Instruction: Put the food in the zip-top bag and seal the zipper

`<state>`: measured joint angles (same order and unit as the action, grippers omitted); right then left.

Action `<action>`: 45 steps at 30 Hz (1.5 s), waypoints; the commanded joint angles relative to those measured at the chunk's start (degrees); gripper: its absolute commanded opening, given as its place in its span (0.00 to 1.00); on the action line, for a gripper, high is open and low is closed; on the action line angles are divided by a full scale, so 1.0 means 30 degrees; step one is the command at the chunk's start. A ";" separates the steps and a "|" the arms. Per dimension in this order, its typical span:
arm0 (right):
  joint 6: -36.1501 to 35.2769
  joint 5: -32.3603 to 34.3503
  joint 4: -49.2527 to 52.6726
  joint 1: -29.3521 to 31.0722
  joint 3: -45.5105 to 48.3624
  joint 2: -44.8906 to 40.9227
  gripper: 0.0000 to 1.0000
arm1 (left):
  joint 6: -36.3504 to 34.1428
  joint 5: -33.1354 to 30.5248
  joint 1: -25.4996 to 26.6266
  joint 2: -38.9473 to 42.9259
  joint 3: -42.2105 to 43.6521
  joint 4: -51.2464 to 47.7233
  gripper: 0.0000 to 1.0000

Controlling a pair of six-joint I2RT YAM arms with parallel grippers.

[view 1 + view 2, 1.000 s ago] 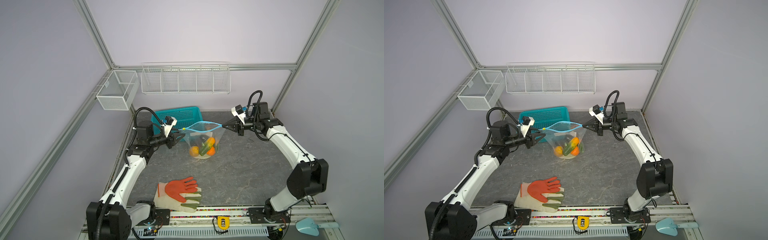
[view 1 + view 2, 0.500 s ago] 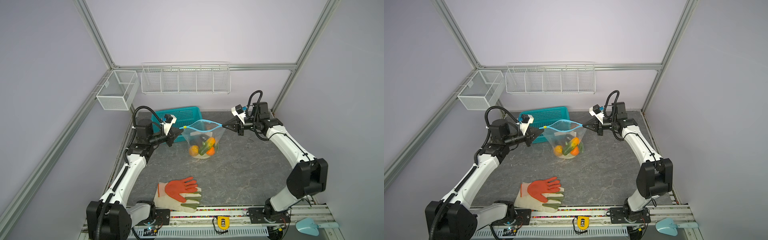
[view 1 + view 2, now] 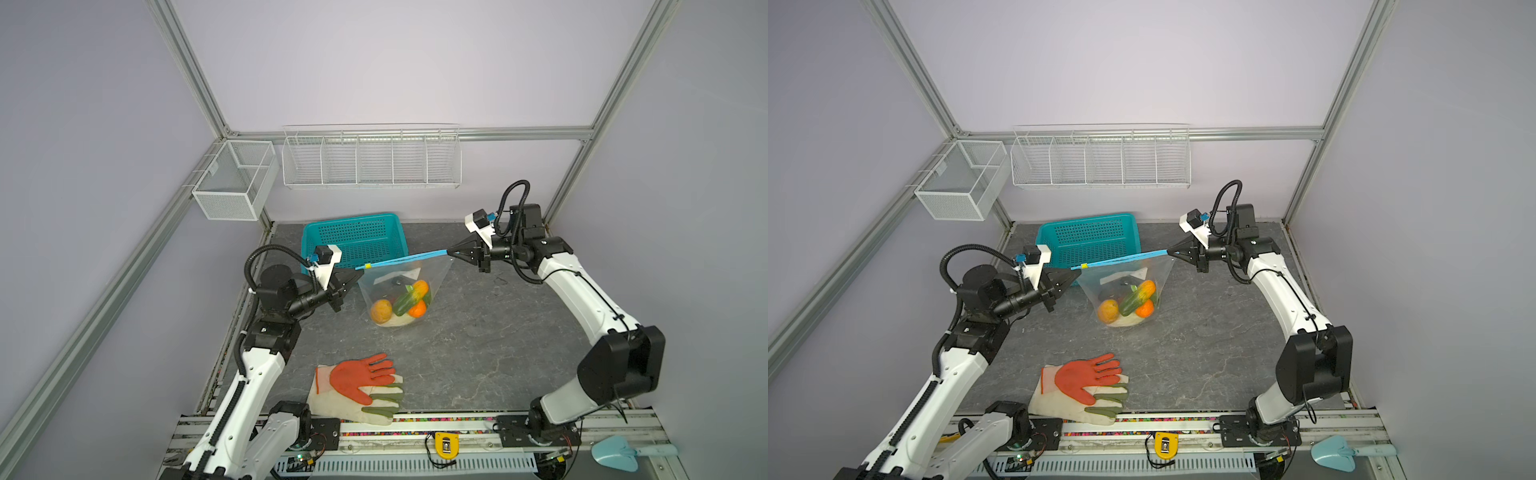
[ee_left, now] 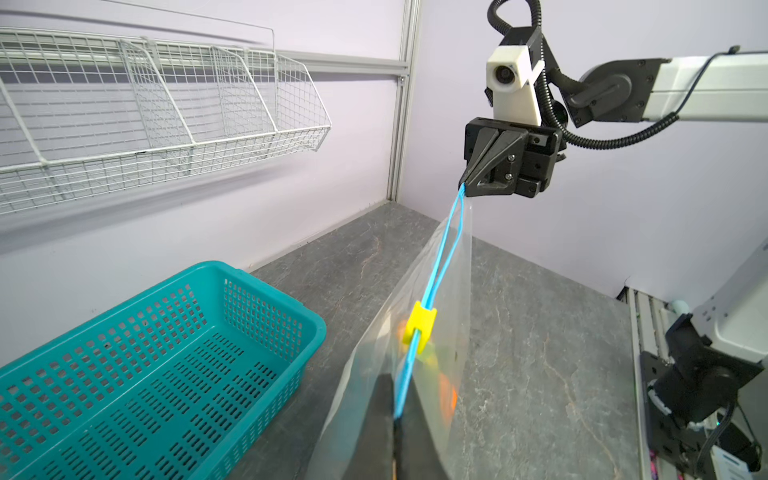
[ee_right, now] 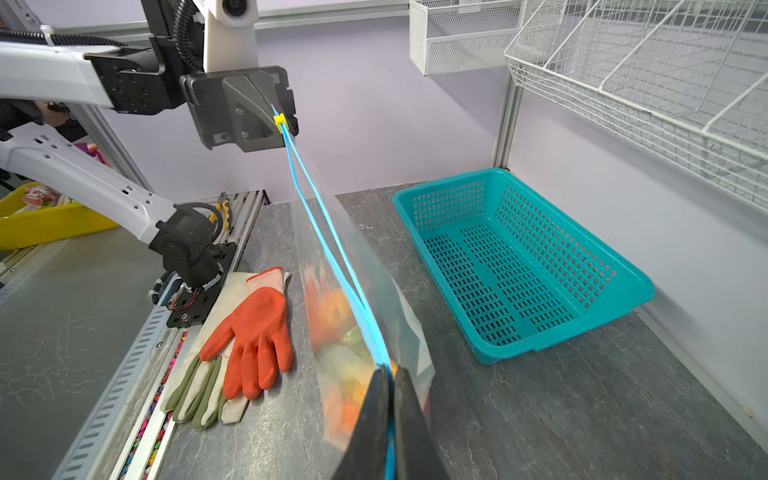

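The clear zip-top bag (image 3: 401, 282) (image 3: 1125, 282) hangs above the table, stretched between both grippers. The food (image 3: 405, 303) (image 3: 1133, 303), orange, green and pale pieces, lies in its bottom. My left gripper (image 3: 355, 276) (image 3: 1073, 275) (image 4: 395, 424) is shut on one end of the blue zipper (image 3: 403, 259) (image 4: 440, 266) (image 5: 328, 232). My right gripper (image 3: 449, 251) (image 3: 1169, 251) (image 5: 388, 374) is shut on the other end. The yellow slider tab (image 3: 368, 266) (image 4: 419, 326) (image 5: 279, 120) sits close to the left gripper. Between the slider and the right gripper the two blue tracks run slightly apart.
An empty teal basket (image 3: 353, 241) (image 4: 166, 353) stands behind the bag by the back wall. Orange-and-white gloves (image 3: 357, 386) (image 5: 249, 332) lie near the front rail. White wire racks (image 3: 370, 158) and a mesh box (image 3: 235, 178) hang on the walls.
The left gripper has shut on the zipper's end and drawn back to the left. The bag's mouth, a wide loop before, is now pulled into a nearly straight line. The right arm stayed put.
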<state>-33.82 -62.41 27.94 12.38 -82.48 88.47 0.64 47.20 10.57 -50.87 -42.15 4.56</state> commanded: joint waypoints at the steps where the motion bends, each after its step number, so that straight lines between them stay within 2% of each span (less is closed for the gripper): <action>1: 0.0173 0.1135 0.0300 0.0422 0.0525 -0.0943 0.07 | 0.2303 -0.0678 0.0044 -0.0038 0.0609 0.2184 0.00; 3: 0.0230 0.1500 0.0568 0.0603 0.0553 -0.0818 0.08 | 0.2547 -0.0690 0.0082 -0.0245 0.0705 0.2255 0.00; 5: 0.0173 0.1936 0.1002 0.0768 0.0497 -0.0612 0.14 | 0.2740 -0.0842 0.0150 -0.0342 0.0864 0.2524 0.00; 10: -0.1043 0.3043 0.3680 0.1246 -0.1157 -0.0535 0.51 | 0.2926 -0.0961 0.0311 -0.0522 0.1016 0.3375 0.00; 12: -0.1161 0.3514 0.4256 0.1516 -0.1943 -0.0864 0.60 | 0.2860 -0.0756 0.0343 -0.0548 0.0845 0.3445 0.00; 15: -0.1399 0.4014 0.4884 0.2483 -0.3231 -0.1235 0.68 | 0.2579 -0.0587 0.0471 -0.0492 0.0648 0.3549 0.00; 23: -0.3360 0.8207 0.6866 0.7369 -0.7571 0.1186 0.68 | 0.2021 -0.0413 0.0635 -0.0682 0.0152 0.3287 0.00; 27: -0.4797 0.8948 0.8073 0.9056 -1.0529 0.3337 0.68 | 0.1613 -0.0470 0.0632 -0.0581 0.0023 0.2787 0.00; 38: -0.5481 0.8683 1.0318 1.0252 -1.7007 0.8397 0.64 | 0.1287 -0.0543 0.0616 -0.0376 0.0073 0.2465 0.00; 45: -0.5513 0.8993 1.1123 1.0818 -1.7709 0.9125 0.52 | 0.1331 -0.0609 0.0634 -0.0284 0.0149 0.2700 0.00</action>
<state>-48.66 -35.16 58.30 44.18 -134.47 115.42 5.34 45.04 12.19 -52.64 -39.77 11.70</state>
